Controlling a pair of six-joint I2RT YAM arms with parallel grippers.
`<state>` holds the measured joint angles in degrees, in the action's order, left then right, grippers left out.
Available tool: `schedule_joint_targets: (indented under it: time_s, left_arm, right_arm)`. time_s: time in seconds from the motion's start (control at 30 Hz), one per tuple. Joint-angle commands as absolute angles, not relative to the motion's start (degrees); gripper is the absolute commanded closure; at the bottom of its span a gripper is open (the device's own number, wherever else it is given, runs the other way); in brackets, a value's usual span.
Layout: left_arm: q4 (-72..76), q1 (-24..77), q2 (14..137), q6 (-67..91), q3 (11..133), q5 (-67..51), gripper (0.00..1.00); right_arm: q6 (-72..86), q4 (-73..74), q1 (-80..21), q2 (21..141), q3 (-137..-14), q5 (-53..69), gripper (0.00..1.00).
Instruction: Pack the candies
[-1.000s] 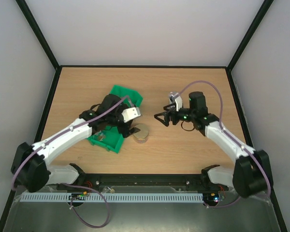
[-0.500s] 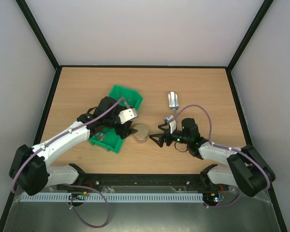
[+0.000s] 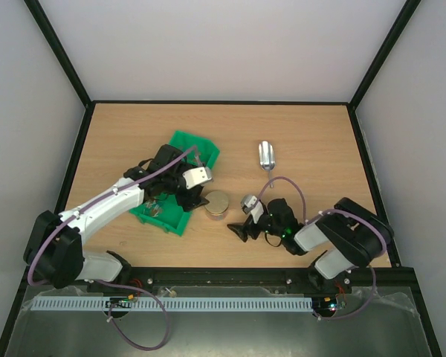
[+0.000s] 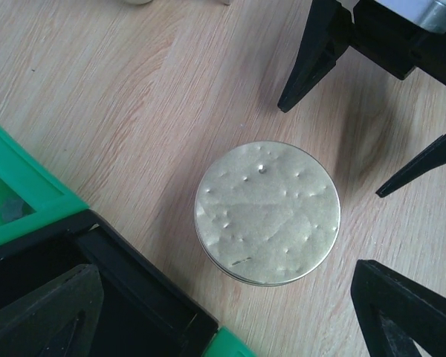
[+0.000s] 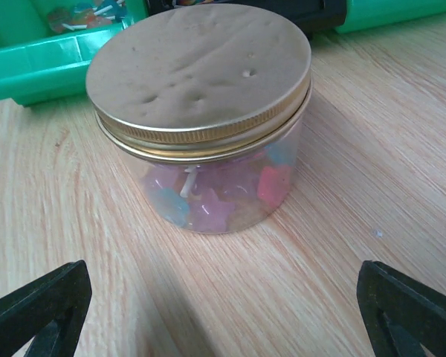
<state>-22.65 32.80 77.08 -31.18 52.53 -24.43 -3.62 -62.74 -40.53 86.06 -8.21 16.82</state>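
The candies (image 5: 208, 195) fill a small clear jar (image 5: 208, 171) shut with a gold lid (image 5: 199, 71). A few more candies (image 5: 82, 13) lie in the green bin (image 5: 52, 63). In the top view the jar (image 3: 217, 204) stands just right of the bin (image 3: 180, 145). My left gripper (image 3: 195, 199) hangs open over the jar's left side; in its wrist view the lid (image 4: 267, 212) lies ahead of its spread fingers (image 4: 48, 312). My right gripper (image 3: 241, 227) is open and low on the table, facing the jar from the near right, empty.
The silver metal scoop (image 3: 267, 155) lies on the table behind and to the right of the jar. The right gripper's black fingers (image 4: 312, 52) show beyond the jar in the left wrist view. The bin's wall is close to the jar's left.
The right arm has drawn back toward the near edge and dropped low in front of the jar, leaving the scoop on the table. The left arm has barely shifted.
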Motion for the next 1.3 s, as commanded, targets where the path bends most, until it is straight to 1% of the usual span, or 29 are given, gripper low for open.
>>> schedule_joint_targets:
  time_s: [0.0,0.1,0.2,0.3,0.47,0.57,0.73,1.07,1.27]
  left_arm:
    - [-23.07,32.54,77.05,-32.55,52.16,-23.55,0.07]
    - [-22.86,32.54,77.36,-32.65,51.91,-23.46,0.1]
    - [-22.92,32.52,77.79,-33.38,51.68,-23.64,0.17]
    - [-23.12,32.57,78.25,-33.64,51.57,-24.05,0.18]
    - [-20.48,33.21,78.14,-35.08,48.88,-24.22,0.18]
    - [-18.08,34.74,79.13,-35.77,47.38,-23.2,0.16]
    - [-15.58,35.92,81.99,-34.23,47.59,-22.33,0.14]
    - [-9.42,38.48,81.47,-35.22,44.38,-19.36,0.14]
    - [-8.34,39.76,82.24,-34.99,44.21,-19.02,0.14]
  right_arm:
    - [-8.97,-73.02,-41.16,90.23,-9.68,16.46,0.01]
    - [-10.02,-74.38,-41.18,93.44,-11.72,17.29,0.01]
    - [-9.97,-74.94,-41.67,97.34,-13.85,18.87,0.01]
    - [-10.24,-75.86,-42.24,99.77,-15.22,19.1,0.01]
    - [-10.48,-76.78,-42.35,102.69,-17.06,18.86,0.01]
    - [-10.77,-77.68,-42.36,104.21,-18.02,19.1,0.01]
    - [-10.77,-80.61,-42.41,106.96,-19.04,19.64,0.01]
    - [-9.77,-82.8,-43.07,109.51,-20.05,19.86,0.0]
    - [-8.96,-85.52,-43.74,111.81,-20.98,19.72,0.01]
